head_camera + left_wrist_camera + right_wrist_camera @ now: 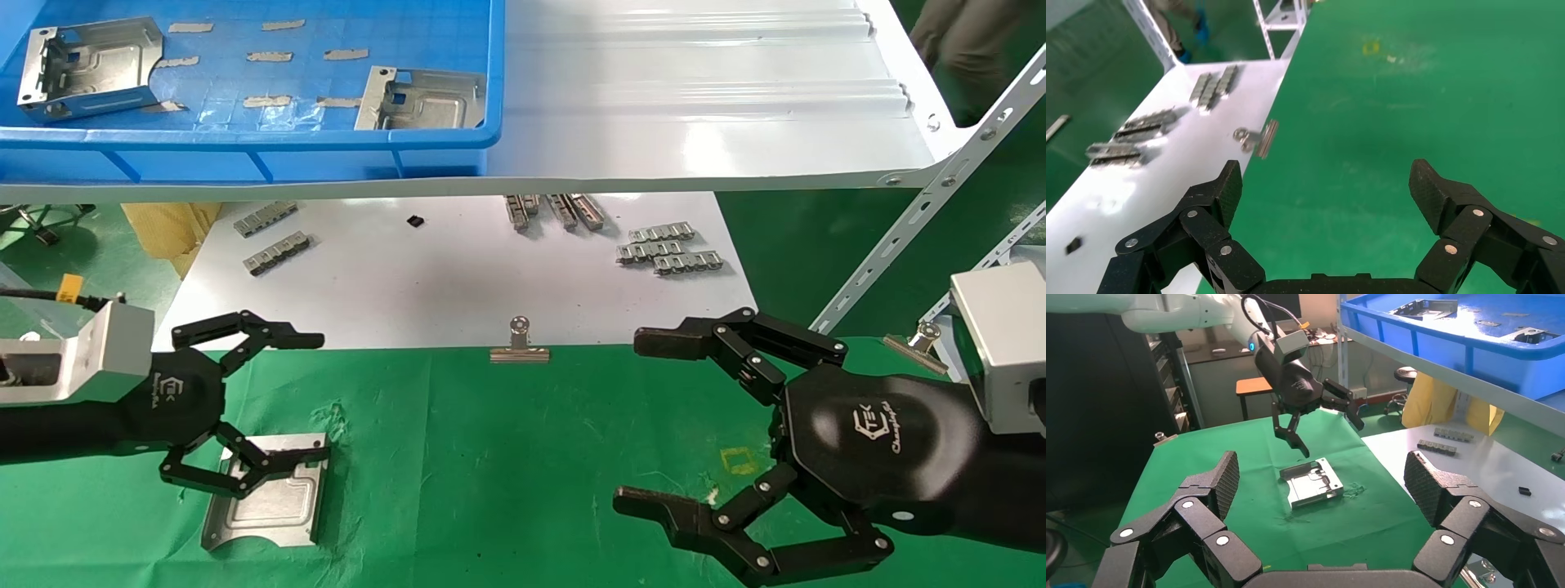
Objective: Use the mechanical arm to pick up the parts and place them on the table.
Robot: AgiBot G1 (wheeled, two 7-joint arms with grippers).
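Observation:
One silvery stamped part point(270, 498) lies flat on the green table point(507, 457) at the near left. It also shows in the right wrist view point(1312, 484). My left gripper point(315, 400) hangs open and empty just above it, one finger over its far edge. The left wrist view shows that open gripper point(1327, 184) over bare green cloth and the white board beside it. My right gripper point(637, 420) is open and empty over the table's right side, and its wrist view point(1322, 478) looks across at the part. Two more parts point(90, 69) point(421, 100) lie in the blue bin.
The blue bin point(245, 147) sits on a glossy white shelf point(695, 98) overhanging the back. Below is a white board point(425, 278) with notched strips point(670, 249). Binder clips point(520, 343) point(919, 343) hold the cloth's edge. A slanted metal strut point(923, 212) stands at the right.

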